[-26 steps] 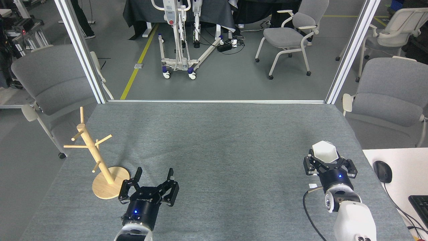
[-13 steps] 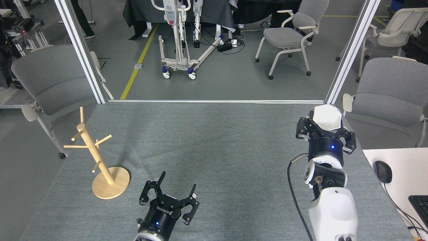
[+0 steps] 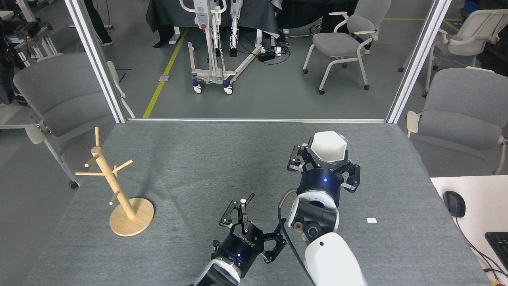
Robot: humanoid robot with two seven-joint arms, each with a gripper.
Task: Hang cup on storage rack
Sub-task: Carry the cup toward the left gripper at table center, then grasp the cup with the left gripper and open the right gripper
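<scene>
Above table (image 3: 198,159), cup (image 3: 328,147) between fingers (image 3: 300,155)

A grey felt-covered counter (image 3: 222,159) fills the foreground, framed at its far corners by two slanting aluminium posts, the left one (image 3: 95,59) and the right one (image 3: 416,59), with a metal rail (image 3: 258,120) along its far edge. Beyond lies a grey floor (image 3: 278,91) crossed by a yellow line (image 3: 164,71), where a white wheeled stand (image 3: 210,43) sits near a tangle of cables and a power strip (image 3: 268,53) in front of a dark-draped table (image 3: 178,12). Grey padded chairs stand around: one at the left (image 3: 59,95), one at the right (image 3: 462,107), one further back (image 3: 349,39), and a white desk (image 3: 476,206) with a mouse (image 3: 454,203) and keyboard (image 3: 499,244) adjoins the counter's right side.
</scene>
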